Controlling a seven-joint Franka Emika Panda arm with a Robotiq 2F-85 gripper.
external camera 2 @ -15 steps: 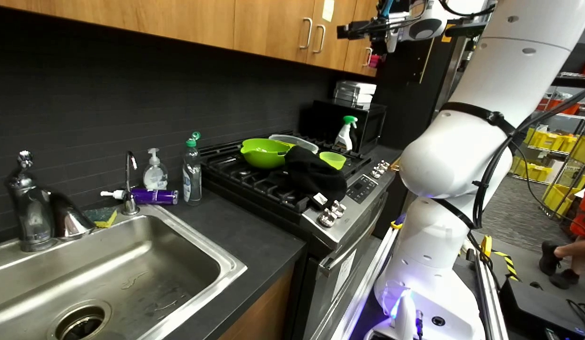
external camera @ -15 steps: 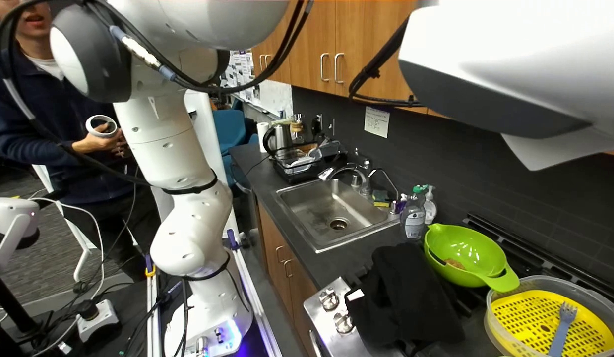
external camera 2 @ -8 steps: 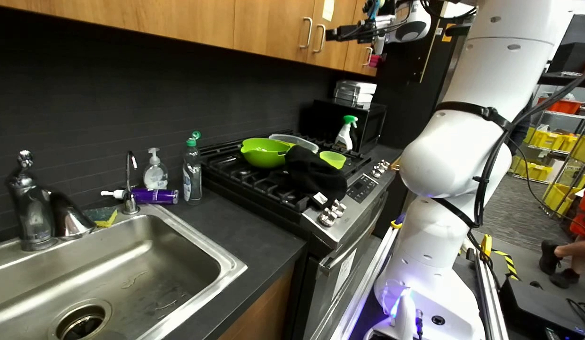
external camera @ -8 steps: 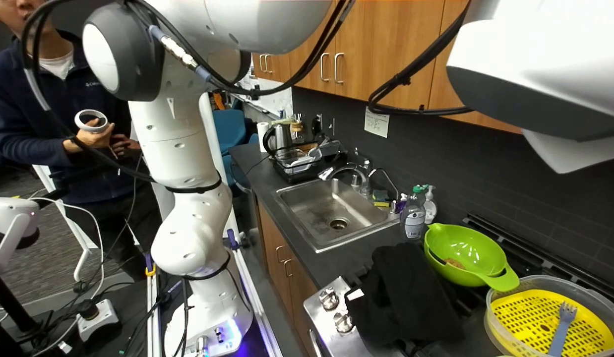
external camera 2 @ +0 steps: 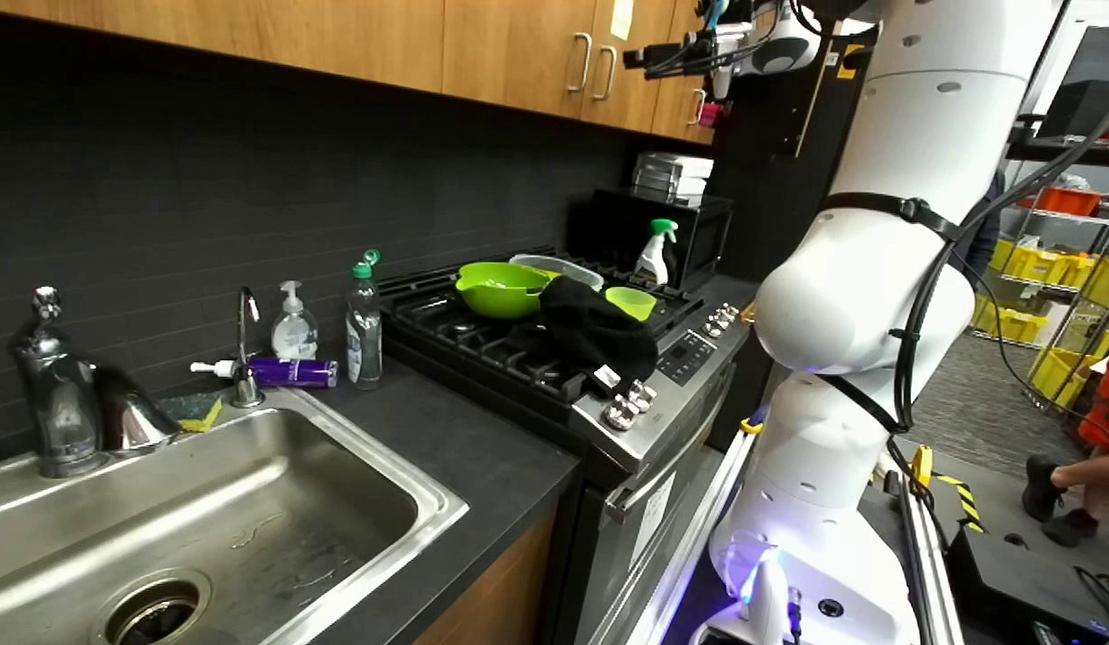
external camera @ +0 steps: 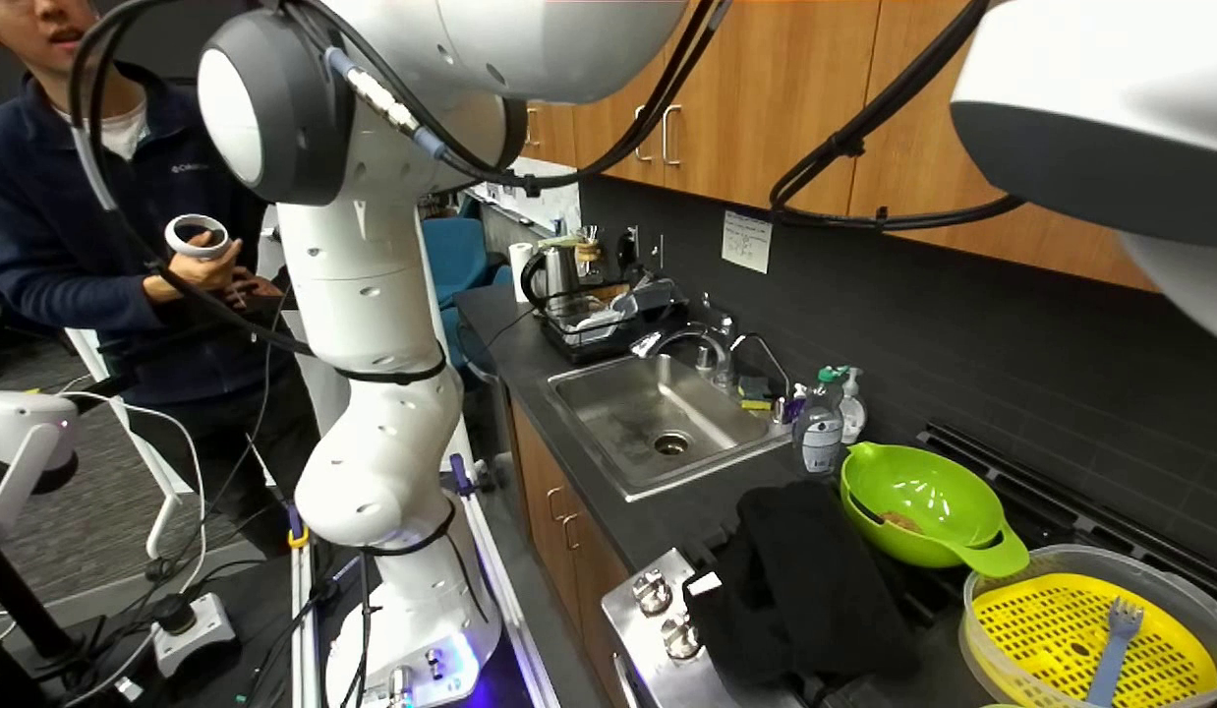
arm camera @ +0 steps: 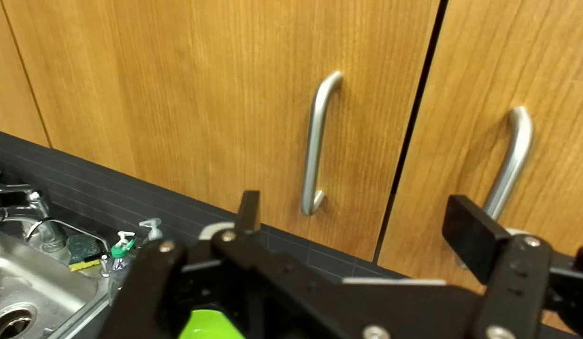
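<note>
Currently I have the gripper (arm camera: 356, 210) spread wide, jaws well apart, facing the wooden upper cabinet (arm camera: 216, 103); left handle (arm camera: 314, 143) shows beyond the gap, right handle (arm camera: 522, 136) runs partly behind the right jaw, contact there I can't tell. Below, in an exterior view, the stove (external camera 2: 684, 358) carries a green bowl (external camera 2: 496, 300) just beside a black cloth (external camera 2: 599, 331). Near left, I log the steel sink (external camera 2: 339, 511), a green-capped bottle (external camera 2: 365, 336) standing near its rim.
</note>
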